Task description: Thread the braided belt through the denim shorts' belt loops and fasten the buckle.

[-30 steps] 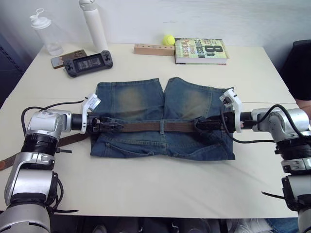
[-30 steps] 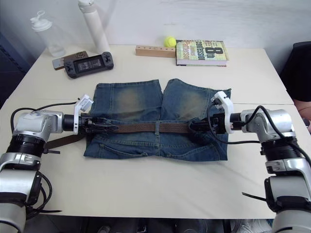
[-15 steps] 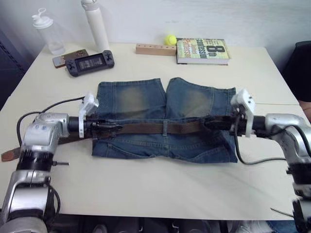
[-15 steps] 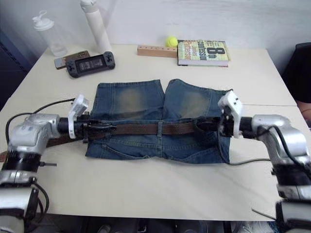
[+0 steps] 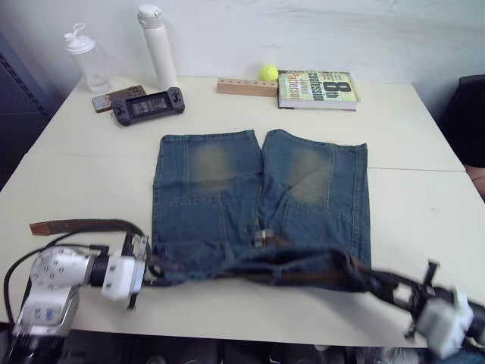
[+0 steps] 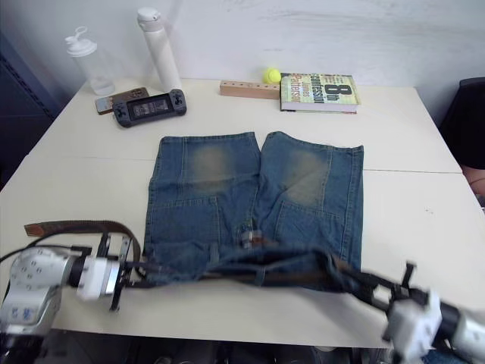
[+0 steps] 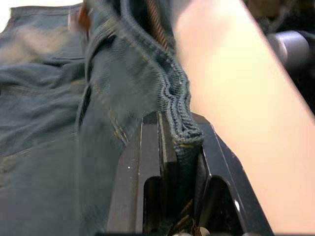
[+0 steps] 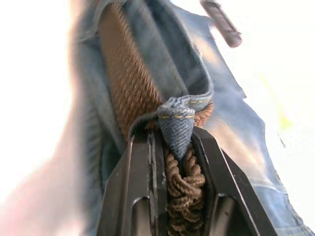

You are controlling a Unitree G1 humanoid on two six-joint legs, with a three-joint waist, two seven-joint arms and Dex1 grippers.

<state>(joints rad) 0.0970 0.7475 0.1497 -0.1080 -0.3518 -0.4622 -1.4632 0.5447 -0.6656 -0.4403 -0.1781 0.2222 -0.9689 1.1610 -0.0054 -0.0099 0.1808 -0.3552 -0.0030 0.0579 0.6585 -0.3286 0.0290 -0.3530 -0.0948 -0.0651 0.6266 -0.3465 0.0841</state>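
Their legs lying on the pale table [image 5: 424, 129], the faded denim shorts [image 5: 220, 189] are pinched at the bunched waistband by the left gripper [image 7: 177, 147]; waistband and woven brown belt [image 8: 130, 88] are clamped by the right gripper [image 8: 172, 147].

The book [image 5: 317, 80] cover reads "8th Confession".

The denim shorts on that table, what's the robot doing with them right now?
The robot holds the denim shorts by the waistband, one end in each gripper. The left gripper is shut on the denim edge; the right gripper pinches denim together with the braided belt, which runs along the waistband. The waistband is lifted at the near edge of the table, the legs pointing away. The belt's free end trails on the table beside the left gripper.
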